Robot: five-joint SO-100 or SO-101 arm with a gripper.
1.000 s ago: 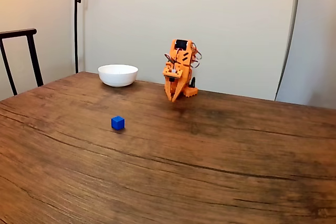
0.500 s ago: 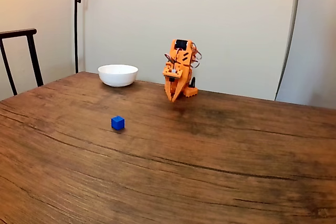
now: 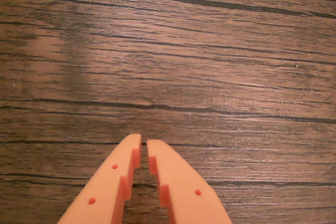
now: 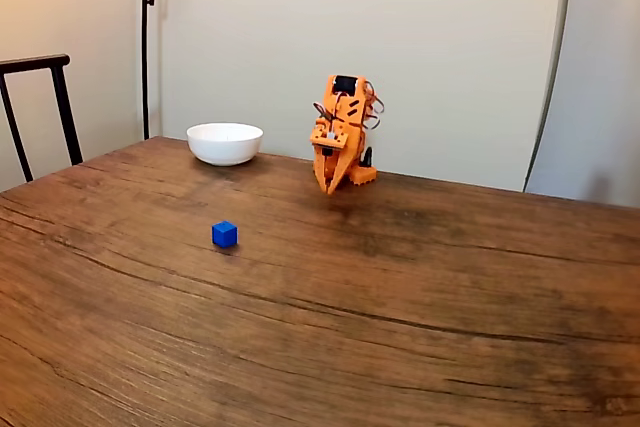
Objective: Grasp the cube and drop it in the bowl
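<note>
While the wrist view looks down at dark-grained wood, the claw (image 3: 144,146) comes in from the bottom edge w/ its two orange fingers (image 3: 110,182) nearly together, only a thin slit betw. the tips, nothing held. Worktop (image 3: 210,66) under it is bare wood grain.

Fixed view: orange arm (image 4: 342,132) sits folded at the far side of the worktop (image 4: 420,327), claw (image 4: 330,187) pointing down, tips close to the wood, jaws drawn in to a point, empty. Cube (image 4: 224,234), bright blue, lies on the worktop toward the left-centre, well apart from the claw, nearer the camera than the arm. Bowl (image 4: 225,143), white & round, stands at the far edge, left of the arm, well apart from the cube. Dark chair back (image 4: 40,97) at the left edge; a thin black lamp pole (image 4: 146,37) rises behind the bowl against a pale wall.
</note>
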